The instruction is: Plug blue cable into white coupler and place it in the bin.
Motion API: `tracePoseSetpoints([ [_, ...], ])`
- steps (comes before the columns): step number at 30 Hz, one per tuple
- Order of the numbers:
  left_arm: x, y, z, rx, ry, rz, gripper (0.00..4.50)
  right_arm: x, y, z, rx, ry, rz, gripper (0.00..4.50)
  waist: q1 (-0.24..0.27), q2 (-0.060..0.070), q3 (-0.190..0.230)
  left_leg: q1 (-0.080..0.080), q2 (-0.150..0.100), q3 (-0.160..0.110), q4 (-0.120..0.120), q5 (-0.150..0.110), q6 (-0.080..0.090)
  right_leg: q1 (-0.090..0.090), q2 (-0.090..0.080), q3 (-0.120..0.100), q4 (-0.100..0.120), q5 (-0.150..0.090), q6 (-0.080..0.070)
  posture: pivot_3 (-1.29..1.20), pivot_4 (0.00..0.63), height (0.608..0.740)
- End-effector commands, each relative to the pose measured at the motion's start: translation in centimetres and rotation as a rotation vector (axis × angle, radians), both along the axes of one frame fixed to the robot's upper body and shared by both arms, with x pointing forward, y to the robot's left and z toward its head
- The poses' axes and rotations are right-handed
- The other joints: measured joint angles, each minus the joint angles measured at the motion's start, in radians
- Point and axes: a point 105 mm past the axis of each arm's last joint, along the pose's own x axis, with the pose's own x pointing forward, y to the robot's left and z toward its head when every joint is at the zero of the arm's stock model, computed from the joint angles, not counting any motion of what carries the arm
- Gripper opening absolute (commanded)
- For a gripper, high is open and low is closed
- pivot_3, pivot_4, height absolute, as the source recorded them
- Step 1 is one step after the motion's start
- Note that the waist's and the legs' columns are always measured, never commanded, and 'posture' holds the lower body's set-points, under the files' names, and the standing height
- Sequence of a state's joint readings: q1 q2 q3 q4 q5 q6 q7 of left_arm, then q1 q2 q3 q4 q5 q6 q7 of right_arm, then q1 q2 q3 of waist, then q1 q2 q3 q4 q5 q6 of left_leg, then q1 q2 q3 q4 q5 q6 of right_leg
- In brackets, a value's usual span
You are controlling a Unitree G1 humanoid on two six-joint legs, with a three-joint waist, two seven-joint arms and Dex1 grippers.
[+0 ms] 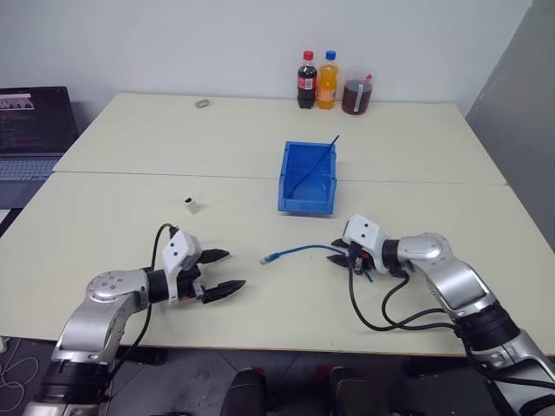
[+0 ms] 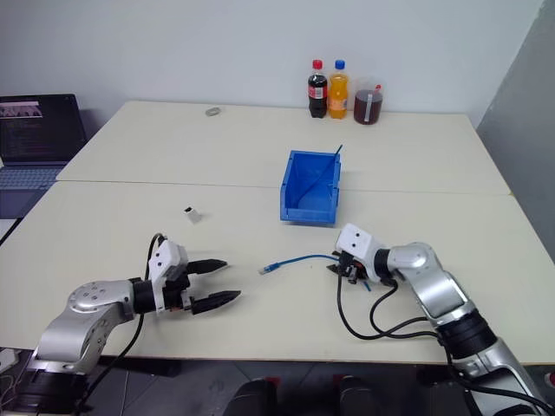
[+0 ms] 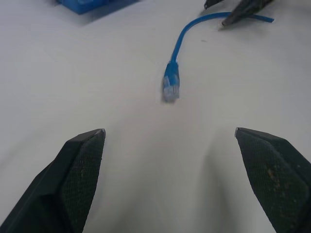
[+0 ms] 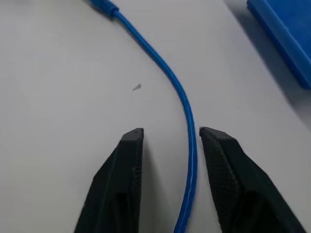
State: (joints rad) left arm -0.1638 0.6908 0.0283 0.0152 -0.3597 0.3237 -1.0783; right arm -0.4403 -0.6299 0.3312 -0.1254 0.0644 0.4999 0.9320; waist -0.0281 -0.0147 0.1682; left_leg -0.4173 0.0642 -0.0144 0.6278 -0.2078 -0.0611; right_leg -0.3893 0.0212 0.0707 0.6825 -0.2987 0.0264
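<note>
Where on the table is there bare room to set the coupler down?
Bare tabletop lies between the open left claw and the thin light-blue cable's plug, and left of the blue plastic bin beyond the tiny white coupler. It is crowded at the right claw, straddling the cable.

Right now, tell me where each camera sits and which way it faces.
Left eye view: on the head, looking forward and down over the table; both arms show, the open left gripper and the right gripper at the blue cable, with the white coupler and the bin beyond.
Right eye view: same head, same scene.
Left wrist view: along its open fingers toward the cable's plug.
Right wrist view: along its parted fingers, cable between them.
Both wrist views share the cable and the bin.
</note>
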Motion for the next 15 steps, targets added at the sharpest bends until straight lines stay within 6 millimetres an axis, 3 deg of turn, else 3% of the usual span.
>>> tracePoseSetpoints([
  [1,1.1,-1.3,-0.6,0.040,-0.027,-0.026,4.50,-1.7,-0.6,1.7,0.008,0.000,0.043,2.99,-0.001,0.000,0.000,0.000,0.000,0.000,0.000,0.000,0.000,0.000,0.000,0.000,0.000,0.000,0.000,0.00,0.150,0.740],
  [10,3.3,-4.0,-2.2,0.088,-0.031,-0.063,4.50,-3.4,-0.8,3.4,0.041,-0.026,-0.009,2.99,-0.001,-0.001,0.000,0.001,0.000,-0.001,0.001,0.000,0.000,0.001,0.001,0.000,0.001,-0.001,0.003,0.00,0.150,0.740],
  [14,3.2,-4.4,-2.6,0.109,-0.017,-0.092,3.97,-3.5,-0.7,3.8,0.050,-0.042,-0.024,3.01,0.001,-0.001,-0.001,0.001,0.000,-0.001,0.001,0.000,0.000,0.002,0.000,0.000,0.001,0.000,0.003,0.00,0.150,0.740],
  [15,3.2,-4.4,-2.7,0.116,-0.013,-0.099,3.65,-3.4,-0.7,4.0,0.053,-0.049,-0.029,3.01,0.001,-0.001,-0.001,0.001,0.000,-0.001,0.001,0.000,0.000,0.002,0.000,0.000,0.001,0.000,0.003,0.00,0.150,0.740],
])
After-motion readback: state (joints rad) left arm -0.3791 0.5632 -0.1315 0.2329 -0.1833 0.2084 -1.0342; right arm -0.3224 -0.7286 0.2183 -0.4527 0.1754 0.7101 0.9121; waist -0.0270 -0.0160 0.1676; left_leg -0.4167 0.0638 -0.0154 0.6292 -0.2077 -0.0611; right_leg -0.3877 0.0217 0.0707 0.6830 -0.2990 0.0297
